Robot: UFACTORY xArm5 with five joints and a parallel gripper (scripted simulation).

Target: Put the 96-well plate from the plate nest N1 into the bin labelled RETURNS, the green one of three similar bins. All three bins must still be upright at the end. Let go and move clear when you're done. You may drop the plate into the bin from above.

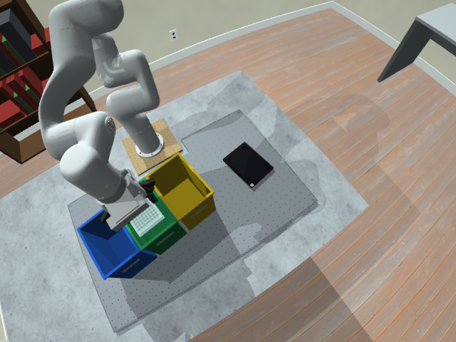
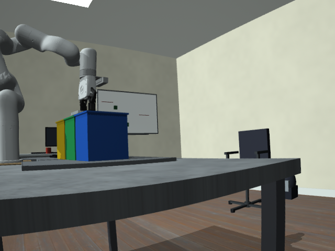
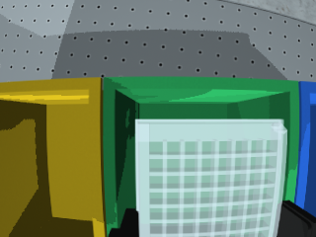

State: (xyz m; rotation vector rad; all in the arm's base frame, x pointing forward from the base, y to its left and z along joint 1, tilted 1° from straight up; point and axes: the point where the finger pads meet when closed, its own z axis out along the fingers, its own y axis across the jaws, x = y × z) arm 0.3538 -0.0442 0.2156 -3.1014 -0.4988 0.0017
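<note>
Green bin [image 1: 166,237] [image 2: 69,139] [image 3: 197,85], one, beneath one plate [image 1: 147,217] [image 2: 76,112] [image 3: 207,130].

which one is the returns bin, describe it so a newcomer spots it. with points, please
Find the three bins in a row beside the robot arm's wooden base plate [image 1: 132,159]. The green bin [image 1: 172,241] [image 2: 69,139] [image 3: 197,84] is in the middle, between yellow and blue, the only one with a plate above it.

Smooth wooden base plate [image 1: 132,154], translucent plastic-looking well plate [image 1: 147,217] [image 2: 75,112] [image 3: 212,130]
</note>
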